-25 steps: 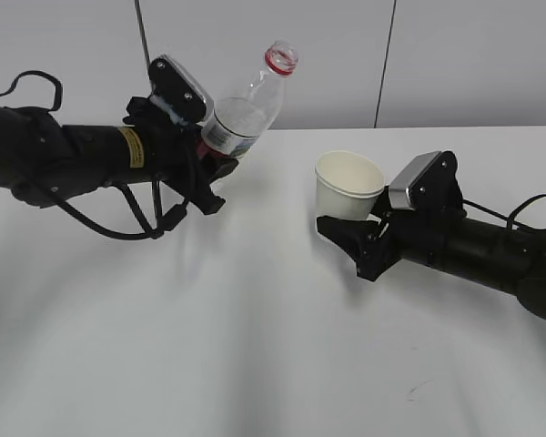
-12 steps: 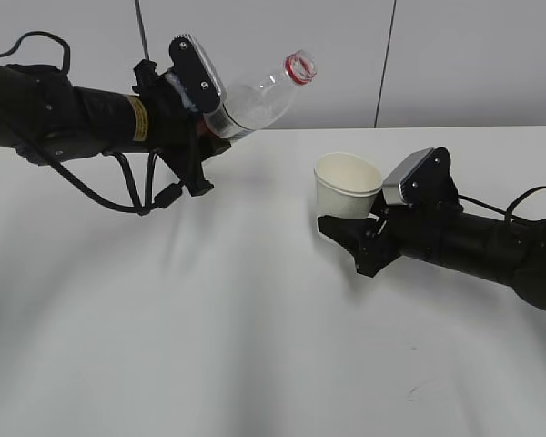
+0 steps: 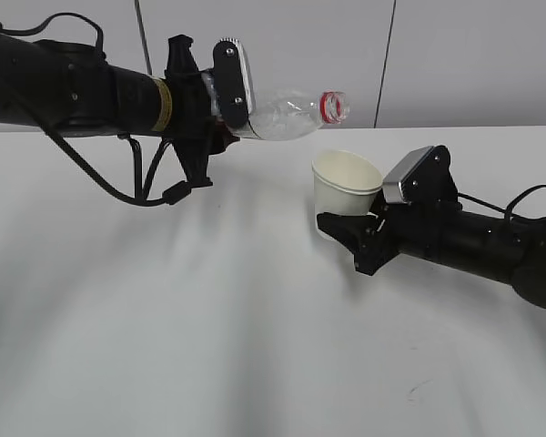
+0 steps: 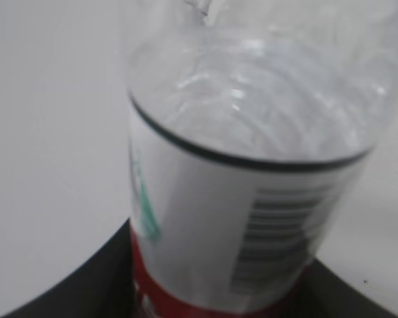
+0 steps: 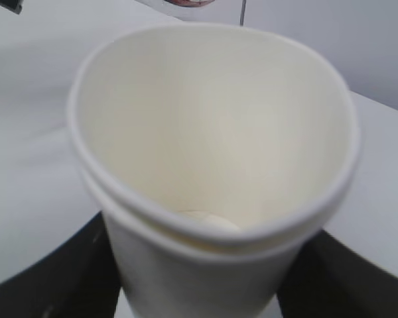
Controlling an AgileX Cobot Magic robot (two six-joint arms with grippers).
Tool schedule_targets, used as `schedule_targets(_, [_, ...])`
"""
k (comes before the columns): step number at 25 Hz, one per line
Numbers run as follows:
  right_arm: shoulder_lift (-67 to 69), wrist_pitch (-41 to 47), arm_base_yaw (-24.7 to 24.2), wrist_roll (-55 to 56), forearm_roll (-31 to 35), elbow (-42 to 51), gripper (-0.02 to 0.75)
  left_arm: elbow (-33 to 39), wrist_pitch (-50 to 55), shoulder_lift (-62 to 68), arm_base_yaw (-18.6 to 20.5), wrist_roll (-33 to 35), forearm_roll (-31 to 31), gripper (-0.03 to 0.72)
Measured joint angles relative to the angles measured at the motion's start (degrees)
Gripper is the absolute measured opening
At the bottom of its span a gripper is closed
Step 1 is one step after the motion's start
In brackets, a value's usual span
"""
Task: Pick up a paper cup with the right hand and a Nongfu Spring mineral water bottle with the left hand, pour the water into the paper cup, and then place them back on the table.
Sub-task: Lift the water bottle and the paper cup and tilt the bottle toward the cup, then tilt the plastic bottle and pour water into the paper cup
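My left gripper (image 3: 220,137) is shut on the Nongfu Spring bottle (image 3: 287,116) and holds it nearly level in the air, its open red-ringed mouth (image 3: 333,106) pointing right, above and just left of the paper cup (image 3: 344,193). In the left wrist view the bottle (image 4: 252,165) fills the frame, clear water above the white label. My right gripper (image 3: 350,238) is shut on the cream-white cup and holds it upright, tilted slightly right, just above the table (image 3: 209,346). The right wrist view shows the cup (image 5: 212,165) squeezed out of round; I see no water inside it.
A small dark scuff mark (image 3: 417,393) lies on the white table at the front right. A grey panelled wall (image 3: 455,55) with dark vertical seams stands behind the table's far edge.
My left arm has risen and swung the bottle from tilted upright to nearly level, its mouth moving right and down toward the cup. The right gripper and cup have barely moved.
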Motion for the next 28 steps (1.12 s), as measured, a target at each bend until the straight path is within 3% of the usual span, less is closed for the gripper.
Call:
schedule_targets(7, [0.0,0.0,0.0,0.32,-1.59,-0.17,0.455,-0.68,2.08,0.0,-1.29,0.04,7.74,0.326])
schedule_targets(28, [-2.88,5.48,0.09,1.95,-6.63,-0.17,0.453,-0.74,4.55,0.0,-1.35,0.17,16.11,0.325])
